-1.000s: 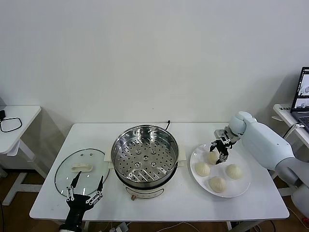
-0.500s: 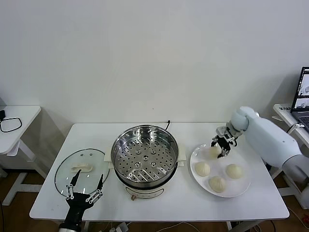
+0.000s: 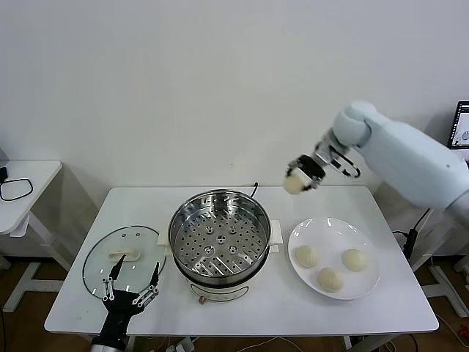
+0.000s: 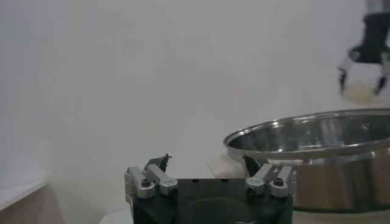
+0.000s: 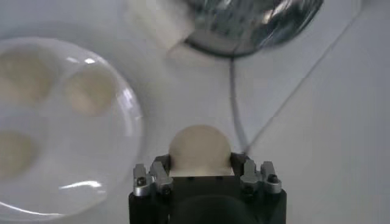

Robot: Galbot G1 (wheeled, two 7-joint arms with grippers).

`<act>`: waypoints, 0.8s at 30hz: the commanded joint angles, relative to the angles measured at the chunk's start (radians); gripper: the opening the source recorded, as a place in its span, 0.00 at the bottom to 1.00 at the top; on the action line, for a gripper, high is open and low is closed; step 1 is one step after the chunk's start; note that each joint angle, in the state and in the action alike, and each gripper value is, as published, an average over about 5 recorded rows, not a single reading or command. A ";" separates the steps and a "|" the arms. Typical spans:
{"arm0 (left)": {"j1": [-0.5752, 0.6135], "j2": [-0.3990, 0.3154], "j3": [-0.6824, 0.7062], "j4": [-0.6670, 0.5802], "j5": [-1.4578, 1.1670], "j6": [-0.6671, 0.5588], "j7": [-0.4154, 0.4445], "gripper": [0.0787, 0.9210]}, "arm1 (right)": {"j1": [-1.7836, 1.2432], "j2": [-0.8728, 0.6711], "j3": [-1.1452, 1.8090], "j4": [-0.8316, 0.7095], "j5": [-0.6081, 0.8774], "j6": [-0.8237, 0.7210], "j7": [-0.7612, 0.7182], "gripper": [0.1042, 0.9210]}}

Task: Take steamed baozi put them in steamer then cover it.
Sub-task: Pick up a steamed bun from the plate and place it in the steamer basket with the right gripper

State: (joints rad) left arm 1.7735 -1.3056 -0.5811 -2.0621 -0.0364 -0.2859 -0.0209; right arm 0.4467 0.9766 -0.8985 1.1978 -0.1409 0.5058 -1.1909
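Head view: one steamed baozi [image 3: 295, 183] is held aloft, clamped in the right hand [image 3: 300, 179], above the far part of the worktop [image 3: 381, 308] between the steamer [image 3: 219, 238] and the white plate [image 3: 366, 290]; it is not yet over the pot. Three further baozi [image 3: 331, 265] lie on the plate. The steamer stands open, its perforated tray bare; the cover [image 3: 122, 258] lies flat on the worktop to the steamer's left.

The left hand [image 3: 130, 291] hovers just in front of the cover, fingers spread apart, holding nothing.

Risks, as judged: the bun is soft dough, so a firm pinch could dent or tear it, while a slack one could let it slip during the swing and land on the worktop; a release made short of the rim would drop it outside or against the steel wall; a low approach could knock the bun on the rim.
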 commanded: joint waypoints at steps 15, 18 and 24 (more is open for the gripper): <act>0.008 -0.004 -0.009 -0.005 -0.001 -0.011 -0.003 0.88 | -0.061 0.347 -0.124 -0.057 -0.185 0.110 0.031 0.69; 0.011 -0.003 -0.012 -0.006 -0.002 -0.012 -0.003 0.88 | -0.086 0.372 -0.116 -0.094 -0.212 0.122 0.031 0.69; 0.014 -0.002 -0.016 -0.005 -0.004 -0.013 -0.004 0.88 | -0.129 0.407 -0.097 -0.151 -0.265 0.142 0.034 0.69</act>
State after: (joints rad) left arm 1.7862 -1.3086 -0.5960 -2.0686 -0.0403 -0.2981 -0.0241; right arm 0.3753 1.3034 -0.9980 1.1296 -0.3219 0.6214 -1.1616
